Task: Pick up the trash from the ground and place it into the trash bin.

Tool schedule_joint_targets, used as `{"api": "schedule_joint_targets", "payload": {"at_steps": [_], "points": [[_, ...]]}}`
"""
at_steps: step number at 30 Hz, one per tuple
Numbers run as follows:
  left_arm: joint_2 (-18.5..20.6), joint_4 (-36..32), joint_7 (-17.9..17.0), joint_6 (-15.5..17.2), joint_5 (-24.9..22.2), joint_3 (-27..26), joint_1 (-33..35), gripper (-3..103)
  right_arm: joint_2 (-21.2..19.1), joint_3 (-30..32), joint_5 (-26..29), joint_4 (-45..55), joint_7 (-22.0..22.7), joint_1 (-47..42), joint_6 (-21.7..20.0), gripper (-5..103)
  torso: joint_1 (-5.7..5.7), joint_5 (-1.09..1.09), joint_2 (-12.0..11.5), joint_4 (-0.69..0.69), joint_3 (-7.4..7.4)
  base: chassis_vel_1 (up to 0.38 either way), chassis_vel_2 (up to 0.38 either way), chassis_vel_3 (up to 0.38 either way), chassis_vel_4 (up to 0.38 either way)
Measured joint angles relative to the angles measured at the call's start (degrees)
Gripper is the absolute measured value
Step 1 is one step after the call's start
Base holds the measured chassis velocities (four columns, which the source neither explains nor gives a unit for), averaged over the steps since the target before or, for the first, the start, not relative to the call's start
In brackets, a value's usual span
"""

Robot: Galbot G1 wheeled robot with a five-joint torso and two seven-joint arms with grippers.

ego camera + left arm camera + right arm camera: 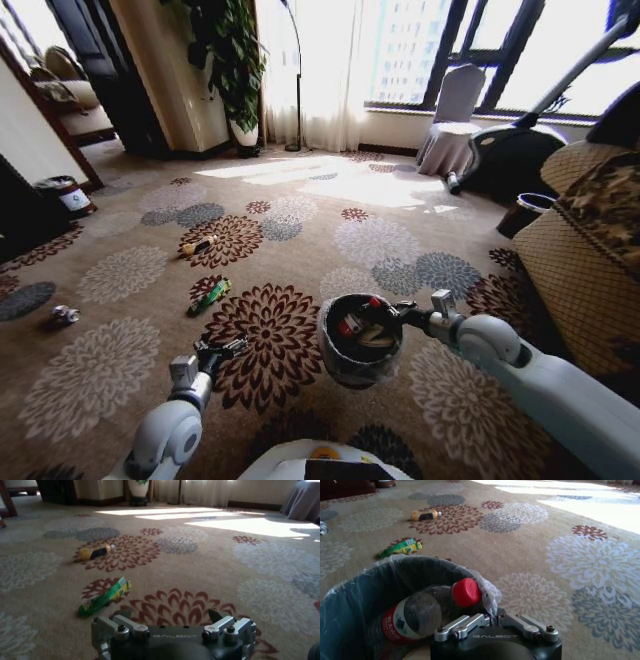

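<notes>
A tan carpet (330, 215) with flower medallions covers the floor. At upper left a potted plant (232, 60) stands by white curtains (320, 70); a covered chair (450, 120) sits upper right.

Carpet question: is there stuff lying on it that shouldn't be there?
Yes. A green packet, a yellow bottle and a small crumpled silver piece lie scattered on the carpet, not in the trash bin. The right hand grips that bin's rim, with a red-capped bottle already inside. The left hand hovers open near the packet.
</notes>
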Motion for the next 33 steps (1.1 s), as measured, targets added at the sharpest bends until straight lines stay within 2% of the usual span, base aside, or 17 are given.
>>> {"api": "schedule_joint_targets", "payload": {"at_steps": [12,13,14,15,18,20,22,23,24,27,28,33], "points": [[-4.00,-0.87,0.94,-1.51,3.56,0.43,2.05,100,1.43,-1.60,-0.64,-0.68,-0.01,1.75,0.41,3,0.00,0.00,0.00,0.01,-0.01,0.173,-0.165,-0.171,0.166],[-4.58,-0.87,0.58,-1.50,3.57,0.78,2.13,100,1.55,-1.68,-0.85,-0.76,-0.01,1.80,0.59,3,0.00,0.00,0.00,0.01,-0.01,0.164,-0.156,-0.155,0.174],[-6.06,-0.68,-1.67,-0.79,3.56,1.76,2.14,100,1.71,-1.90,-1.08,-1.02,-0.02,2.06,1.15,3,0.00,0.02,0.01,0.00,-0.01,0.150,-0.119,-0.119,0.154],[-6.06,-0.68,-1.67,-0.79,3.56,1.76,2.14,100,1.71,-1.90,-1.08,-1.02,-0.02,2.06,1.15,3,0.00,0.02,0.01,0.00,-0.01,0.150,-0.119,-0.119,0.154],[-9.75,0.95,-6.33,1.02,3.25,2.64,2.28,100,1.84,-2.19,-1.58,-2.24,-0.02,3.00,2.63,3,-0.01,-0.02,0.01,0.00,-0.02,0.081,-0.102,-0.085,0.091],[-10.65,2.12,-6.01,1.17,3.12,1.75,2.47,100,1.81,-2.06,-1.61,-2.67,-0.02,3.15,2.80,3,-0.01,-0.03,0.01,0.01,-0.02,0.028,-0.033,-0.021,0.034],[-10.97,4.49,-2.53,0.68,2.53,-0.72,3.02,100,1.62,-1.72,-1.61,-3.28,-0.02,3.20,3.10,3,0.00,-0.01,0.00,0.02,0.00,0.000,0.000,0.000,0.000],[-10.97,4.49,-2.53,0.68,2.53,-0.72,3.02,100,1.62,-1.72,-1.61,-3.28,-0.02,3.20,3.10,3,0.00,-0.01,0.00,0.02,0.00,0.000,0.000,0.000,0.000],[-10.21,6.68,1.43,-1.17,2.13,-3.09,3.84,100,1.34,-1.40,-1.65,-3.74,0.00,3.11,3.55,3,0.00,-0.01,0.00,0.01,0.02,0.000,0.000,0.000,0.000],[-7.17,10.67,10.01,-6.83,1.39,-7.93,6.47,100,1.01,-0.70,-1.79,-4.70,0.01,2.61,4.26,3,0.00,0.00,0.00,0.01,0.01,0.000,0.000,0.000,0.000],[-7.17,10.67,10.01,-6.83,1.39,-7.93,6.47,100,1.01,-0.70,-1.79,-4.70,0.01,2.61,4.26,3,0.00,0.00,0.00,0.01,0.01,0.000,0.000,0.000,0.000],[-5.41,16.17,16.22,-11.17,1.97,-9.19,7.58,100,1.95,-1.69,-2.89,-5.86,-0.02,2.85,4.90,3,0.00,-0.03,0.00,0.01,0.00,0.000,0.000,0.000,0.000]]}}
